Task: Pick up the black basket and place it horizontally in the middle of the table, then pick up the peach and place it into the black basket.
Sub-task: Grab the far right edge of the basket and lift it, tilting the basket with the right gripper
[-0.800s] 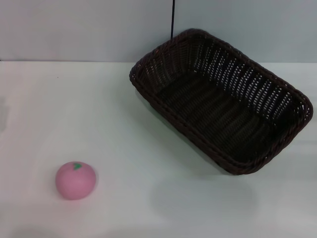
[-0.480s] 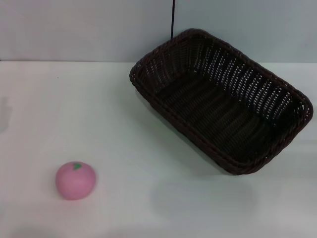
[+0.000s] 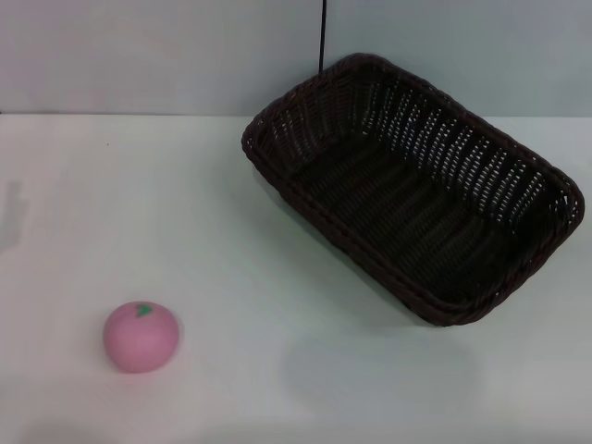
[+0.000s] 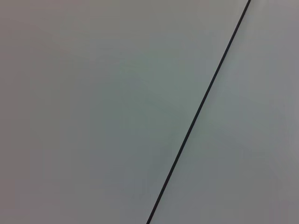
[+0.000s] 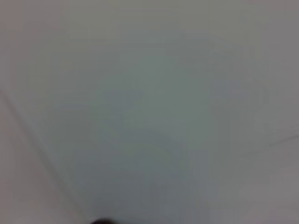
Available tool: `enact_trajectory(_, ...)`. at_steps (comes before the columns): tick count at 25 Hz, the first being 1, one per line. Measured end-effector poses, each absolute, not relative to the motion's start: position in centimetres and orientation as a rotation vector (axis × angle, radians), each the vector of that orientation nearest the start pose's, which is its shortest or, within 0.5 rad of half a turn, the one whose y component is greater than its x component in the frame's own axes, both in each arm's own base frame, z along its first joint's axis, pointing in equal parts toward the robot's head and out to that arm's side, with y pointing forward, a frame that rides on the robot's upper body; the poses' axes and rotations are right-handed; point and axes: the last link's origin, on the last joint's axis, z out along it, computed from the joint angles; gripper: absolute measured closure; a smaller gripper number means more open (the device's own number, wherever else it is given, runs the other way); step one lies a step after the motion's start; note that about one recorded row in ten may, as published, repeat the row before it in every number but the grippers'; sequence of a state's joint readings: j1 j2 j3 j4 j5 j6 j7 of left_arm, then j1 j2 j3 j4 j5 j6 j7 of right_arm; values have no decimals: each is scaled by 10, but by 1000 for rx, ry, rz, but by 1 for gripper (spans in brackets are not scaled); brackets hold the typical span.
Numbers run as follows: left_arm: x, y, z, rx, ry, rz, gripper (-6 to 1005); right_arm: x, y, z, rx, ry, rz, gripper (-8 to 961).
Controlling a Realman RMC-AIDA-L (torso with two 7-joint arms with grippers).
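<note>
The black basket [image 3: 412, 185] is a large dark woven wicker basket. It lies empty on the white table [image 3: 231, 240] at the back right, turned diagonally, its far corner near the wall. The peach [image 3: 140, 337] is a small pink toy fruit with a green leaf mark on top. It sits at the front left of the table, well apart from the basket. Neither gripper shows in any view. The left wrist view shows only a plain grey surface crossed by a thin dark line [image 4: 201, 109]. The right wrist view shows only a plain pale surface.
A pale wall [image 3: 139, 55] stands along the table's far edge. A thin dark cable [image 3: 323, 35] runs down the wall behind the basket. A faint shadow [image 3: 11, 213] lies on the table at the left edge.
The faint shadow at the table's left edge has shifted slightly. The basket and the peach have not moved.
</note>
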State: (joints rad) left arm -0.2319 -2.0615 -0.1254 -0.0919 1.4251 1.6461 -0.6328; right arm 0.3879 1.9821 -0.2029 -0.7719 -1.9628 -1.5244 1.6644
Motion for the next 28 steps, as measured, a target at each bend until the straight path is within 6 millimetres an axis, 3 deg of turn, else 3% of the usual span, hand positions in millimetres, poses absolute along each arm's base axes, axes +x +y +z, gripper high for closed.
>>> enact_trajectory(1, -369, 231, 43, -1199, -707, -1159, 215, 341, 315, 153, -2051, 1047, 812, 389)
enact_trajectory(4, -369, 231, 43, -1202, -710, -1157, 215, 315, 329, 177, -2165, 1073, 682, 395)
enact_trajectory(7, -369, 231, 42, -1206, -711, -1158, 215, 297, 340, 184, -2245, 1074, 594, 402)
enact_trajectory(8, -368, 231, 41, -1210, -713, -1159, 215, 281, 352, 185, -2330, 1088, 473, 404)
enact_trajectory(9, -368, 231, 41, -1210, -713, -1159, 215, 281, 352, 185, -2330, 1088, 473, 406)
enact_trajectory(13, -368, 231, 40, -1210, -717, -1160, 215, 254, 380, 166, -2473, 1070, 155, 415)
enact_trajectory(18, -369, 229, 38, -1208, -723, -1156, 215, 240, 393, 145, -2539, 1033, 49, 426)
enact_trajectory(28, -371, 225, 37, -1200, -735, -1154, 214, 248, 399, 112, -2575, 1053, -27, 448)
